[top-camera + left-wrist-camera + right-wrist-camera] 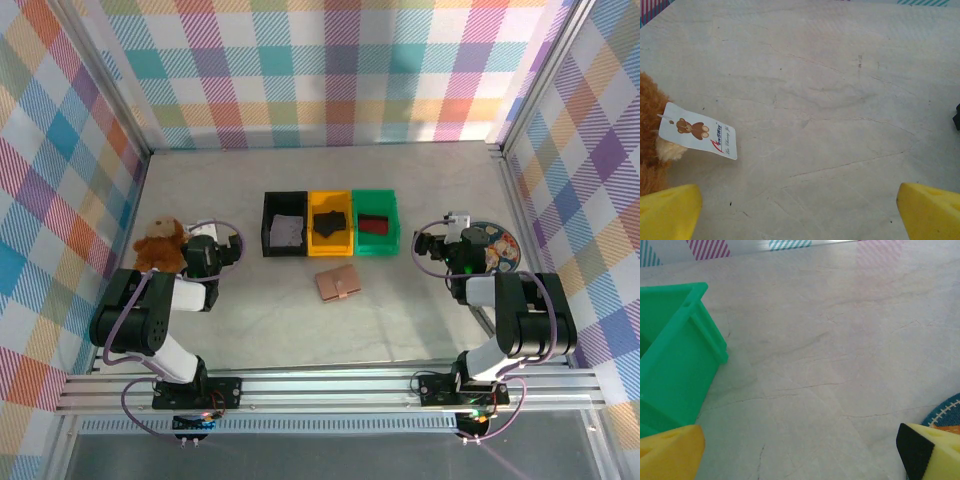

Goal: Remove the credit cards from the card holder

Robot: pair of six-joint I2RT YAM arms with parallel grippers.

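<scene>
Two arms: left arm (160, 310), right arm (510, 315). Black joints, white tubes. Thin purple-grey cables (124, 398) looping along each. Soft yellow fingertips (667, 212).

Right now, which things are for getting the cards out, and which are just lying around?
For the job: card holder; left gripper and right gripper, both open.

Just lying about: teddy bear; black bin; yellow bin; green bin; round patterned mat.

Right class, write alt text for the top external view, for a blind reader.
A closed pinkish-tan card holder lies on a pale table near three coloured bins, between the left arm and right arm. A teddy bear sits far left, a patterned plate far right.
</scene>
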